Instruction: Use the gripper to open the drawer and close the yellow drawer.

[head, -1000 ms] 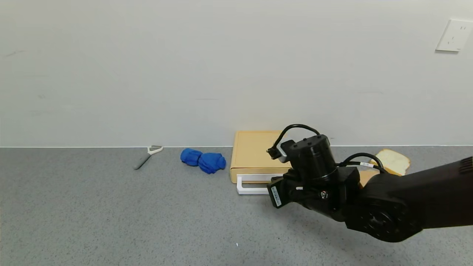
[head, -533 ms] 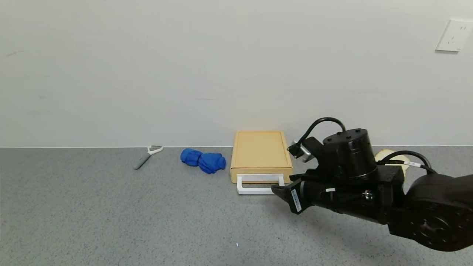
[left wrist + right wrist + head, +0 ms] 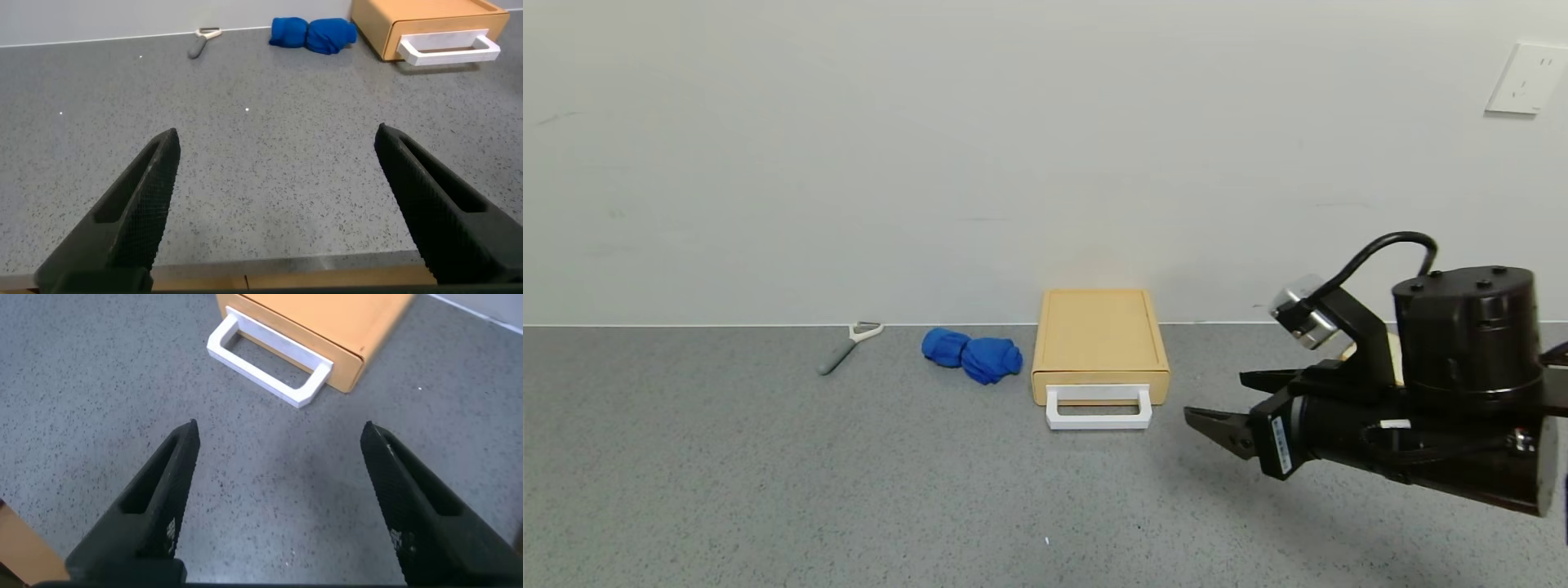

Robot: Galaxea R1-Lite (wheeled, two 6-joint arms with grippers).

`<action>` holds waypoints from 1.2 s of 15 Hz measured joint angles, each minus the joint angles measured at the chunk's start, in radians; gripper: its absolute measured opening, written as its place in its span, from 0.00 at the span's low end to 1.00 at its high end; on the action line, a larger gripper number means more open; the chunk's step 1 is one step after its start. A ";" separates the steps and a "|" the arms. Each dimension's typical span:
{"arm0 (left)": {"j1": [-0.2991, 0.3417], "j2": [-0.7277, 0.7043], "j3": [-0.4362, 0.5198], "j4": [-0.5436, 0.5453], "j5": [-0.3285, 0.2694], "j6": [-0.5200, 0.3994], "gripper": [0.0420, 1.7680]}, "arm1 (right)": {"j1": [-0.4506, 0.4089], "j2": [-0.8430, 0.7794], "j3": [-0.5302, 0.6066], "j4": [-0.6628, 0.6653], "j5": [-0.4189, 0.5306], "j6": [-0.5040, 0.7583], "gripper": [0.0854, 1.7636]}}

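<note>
- Fingers of my right gripper [image 3: 1232,406] are spread wide and hold nothing; it hangs above the table [image 3: 768,490], near the drawer [image 3: 1099,343] on its right side but not touching it.
- Fingers of my left gripper [image 3: 278,204] are also wide apart and empty; it is parked over the bare table, well apart from the drawer.
- For the table itself, I see a grey speckled surface that looks a little rough, so I judge the box may grip it somewhat, but not surely.
- As for the drawer, it sits against the wall [image 3: 1013,163], shut or nearly shut, between a blue cloth [image 3: 972,354] and a bread slice, which my right arm mostly hides.
- I judge this box to be stiff plastic, light and smooth; it may slide forward with a pull and not open.
- On its front is a white loop handle [image 3: 1098,408], lying flat and standing out toward me. This is the place to hold: one finger inside the loop, one outside, at the middle of the front bar [image 3: 263,370], so the pull stays straight.
- Farther left, a small peeler [image 3: 848,344] lies near the wall, out of my way.
</note>
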 joint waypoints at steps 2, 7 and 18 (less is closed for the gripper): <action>0.000 0.000 0.000 0.000 0.000 0.000 0.97 | -0.032 -0.074 0.057 0.001 -0.005 0.001 0.86; 0.000 0.000 0.000 0.000 0.000 0.000 0.97 | -0.141 -0.295 0.199 0.011 -0.007 0.007 0.91; 0.000 0.000 0.000 0.000 0.000 0.000 0.97 | -0.321 -0.875 0.231 0.561 -0.027 0.041 0.95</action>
